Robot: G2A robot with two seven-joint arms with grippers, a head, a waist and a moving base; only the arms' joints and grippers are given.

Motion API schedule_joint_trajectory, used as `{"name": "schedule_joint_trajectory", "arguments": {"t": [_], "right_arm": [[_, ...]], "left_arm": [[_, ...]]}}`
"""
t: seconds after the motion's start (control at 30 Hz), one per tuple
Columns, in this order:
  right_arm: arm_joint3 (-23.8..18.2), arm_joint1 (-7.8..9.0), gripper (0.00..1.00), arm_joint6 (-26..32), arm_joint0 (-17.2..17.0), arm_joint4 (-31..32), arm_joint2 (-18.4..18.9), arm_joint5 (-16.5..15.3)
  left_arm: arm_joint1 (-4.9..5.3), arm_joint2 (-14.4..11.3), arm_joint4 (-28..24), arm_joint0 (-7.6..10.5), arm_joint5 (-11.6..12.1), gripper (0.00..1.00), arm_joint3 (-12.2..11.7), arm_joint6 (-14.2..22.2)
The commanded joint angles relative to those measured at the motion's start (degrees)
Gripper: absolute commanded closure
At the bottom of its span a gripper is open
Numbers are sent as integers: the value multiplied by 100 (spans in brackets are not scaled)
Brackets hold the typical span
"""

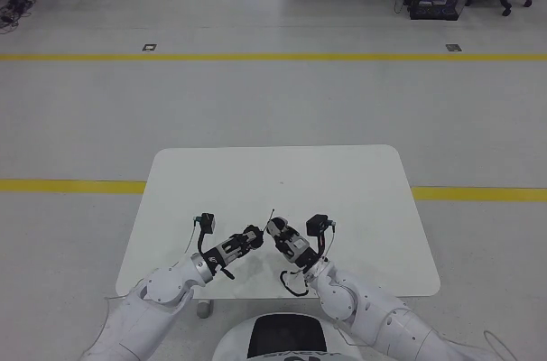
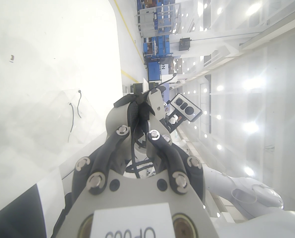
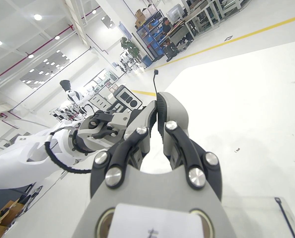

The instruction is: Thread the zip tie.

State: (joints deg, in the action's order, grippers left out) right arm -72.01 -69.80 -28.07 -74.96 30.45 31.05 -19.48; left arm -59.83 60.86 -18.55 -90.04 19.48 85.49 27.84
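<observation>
Zip tie [image 3: 155,82] is pinched in the right gripper [image 3: 158,101], jaws fully closed on the black strap. Head end pokes out past the fingertips [image 3: 162,100] and is free in the air, off the surface. The part behind the pads is hidden.

Top view puts the right gripper [image 1: 275,227] over the near half of the table [image 1: 346,171], about midway between the left and right edges. The tie [image 1: 272,217] shows there as a thin dark line pointing toward the far edge.

Left gripper [image 1: 253,238] sits just beside it, tips facing the right one, almost touching. On its own wrist cam the left gripper [image 2: 140,97] has its jaws drawn together. Can't tell whether anything is pinched between them. The tie's head end [image 2: 166,80] sticks out just beyond it.

Clear tray [image 2: 90,115] on the table, with two spare ties [image 2: 72,117] lying in it. The right wrist cam also catches the tray [image 3: 249,214] with one tie [image 3: 282,209] in it.
</observation>
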Motion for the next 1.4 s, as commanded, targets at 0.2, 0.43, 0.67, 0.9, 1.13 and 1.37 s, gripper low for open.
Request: {"name": "schedule_joint_trajectory", "arguments": {"t": [0.2, 0.43, 0.67, 0.9, 1.13, 1.37], "right_arm": [[3, -8, 100, 56, -4, 16, 3, 0], [4, -17, 100, 101, -6, 25, 17, 0], [0, -28, 100, 112, -18, 25, 16, 0], [14, -34, 100, 126, -17, 18, 3, 0], [26, -42, 100, 125, -12, 3, -7, 0], [-8, -30, 0, 192, -23, -72, -25, 0]], "left_arm": [[0, 0, 0, 0, 0, 100, 0, 0], [0, 0, 0, 0, 0, 100, 0, 0], [0, 0, 0, 0, 0, 100, 0, 0], [0, 0, 0, 0, 0, 100, 0, 0], [0, 0, 0, 0, 0, 100, 0, 0], [0, 0, 0, 0, 0, 100, 0, 0]]}}
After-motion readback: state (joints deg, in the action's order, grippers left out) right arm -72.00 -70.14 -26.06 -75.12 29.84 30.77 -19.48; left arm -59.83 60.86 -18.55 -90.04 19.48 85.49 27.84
